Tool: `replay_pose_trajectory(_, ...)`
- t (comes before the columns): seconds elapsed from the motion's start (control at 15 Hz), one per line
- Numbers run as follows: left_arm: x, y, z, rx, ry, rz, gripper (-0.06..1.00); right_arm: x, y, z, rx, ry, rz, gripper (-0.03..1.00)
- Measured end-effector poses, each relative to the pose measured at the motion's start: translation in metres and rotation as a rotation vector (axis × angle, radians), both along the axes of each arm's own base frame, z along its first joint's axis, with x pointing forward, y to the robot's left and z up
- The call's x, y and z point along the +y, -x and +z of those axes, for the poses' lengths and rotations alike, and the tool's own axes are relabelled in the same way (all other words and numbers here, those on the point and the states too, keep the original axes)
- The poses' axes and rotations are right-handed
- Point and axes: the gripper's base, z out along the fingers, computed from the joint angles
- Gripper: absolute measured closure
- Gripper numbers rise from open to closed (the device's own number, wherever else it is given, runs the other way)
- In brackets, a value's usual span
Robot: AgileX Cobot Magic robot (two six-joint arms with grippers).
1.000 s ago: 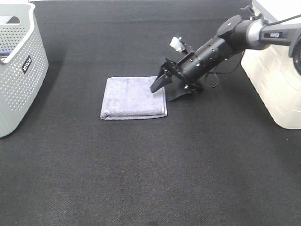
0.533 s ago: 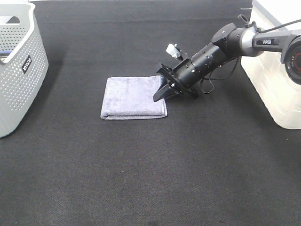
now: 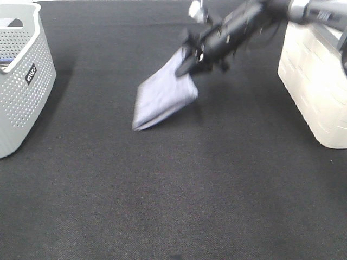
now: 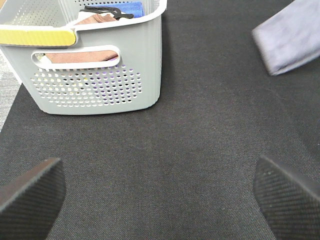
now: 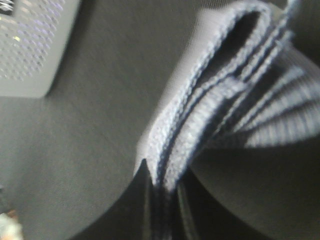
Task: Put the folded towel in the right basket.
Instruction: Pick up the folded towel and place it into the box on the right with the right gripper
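There is one folded towel, and it is light purple. There are two baskets. A grey basket with little holes is sitting at the far left. A white basket is sitting at the far right. There are two grippers, and one black mat is lying under everything.

The right gripper is reaching in from the far right. Its two fingers are squeezing tight on the far right edge of the towel. In the right wrist view the folded layers of the towel are sitting between the dark fingers. The towel is hanging tilted from the gripper, with its far end up high and its near left corner down low. The picture is blurry, so I cannot tell if that low corner is touching the mat. The towel is hanging between the two baskets, toward the far side of the mat, and it is not in either basket.

The left gripper is showing only in its own wrist view. Its two fingers are spread wide apart and are holding nothing. It is looking at the grey basket, which is holding a brown cloth and something blue.
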Motion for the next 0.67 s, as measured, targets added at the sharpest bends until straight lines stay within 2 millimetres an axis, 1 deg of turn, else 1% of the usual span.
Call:
replay_pose_trajectory(0.2, 0.000, 0.000, 0.000, 0.000, 0.000, 0.000, -0.03, -0.009, 0.003, 0.075, -0.193, 0.070, -0.023, 0.91)
replay_pose_trajectory(0.27, 0.000, 0.000, 0.000, 0.000, 0.000, 0.000, -0.03, -0.013, 0.007, 0.098, -0.251, 0.106, -0.042, 0.91)
replay_pose_trajectory(0.33, 0.000, 0.000, 0.000, 0.000, 0.000, 0.000, -0.03, -0.023, 0.015, 0.130, -0.331, 0.177, -0.079, 0.91)
replay_pose_trajectory(0.4, 0.000, 0.000, 0.000, 0.000, 0.000, 0.000, -0.03, -0.031, 0.022, 0.150, -0.383, 0.240, -0.107, 0.91)
replay_pose_trajectory(0.47, 0.000, 0.000, 0.000, 0.000, 0.000, 0.000, -0.03, -0.040, 0.027, 0.165, -0.425, 0.305, -0.135, 0.91)
replay_pose_trajectory(0.53, 0.000, 0.000, 0.000, 0.000, 0.000, 0.000, -0.03, -0.052, 0.032, 0.182, -0.465, 0.363, -0.182, 0.91)
replay_pose_trajectory(0.67, 0.000, 0.000, 0.000, 0.000, 0.000, 0.000, -0.03, -0.081, 0.042, 0.212, -0.514, 0.396, -0.274, 0.91)
